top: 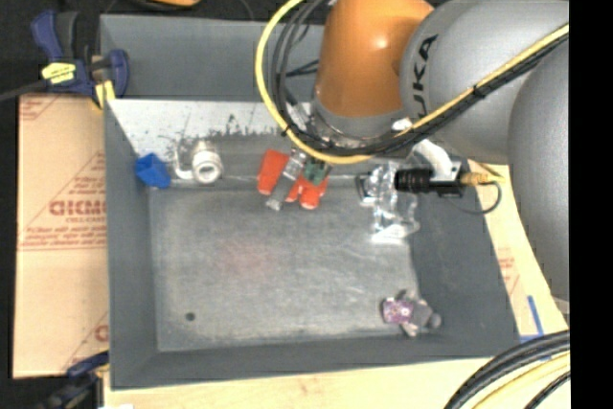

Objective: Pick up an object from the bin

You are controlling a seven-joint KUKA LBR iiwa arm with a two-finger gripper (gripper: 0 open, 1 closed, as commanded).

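The grey bin (287,283) is sitting under the arm (479,81), and the gripper (388,206) is hanging near the back wall, about the middle; I cannot tell whether it is open or closed. Its orange-red fingers are near that wall. A white roll (205,164), a blue block (151,170) and a purple trinket (407,311) are lying well clear.

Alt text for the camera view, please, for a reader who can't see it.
The robot arm reaches from the right over the back of a grey bin, with its orange-red gripper fingers showing below it. Along the back lie a blue block, a white round thing and a clear plastic piece; a purple thing lies front right.
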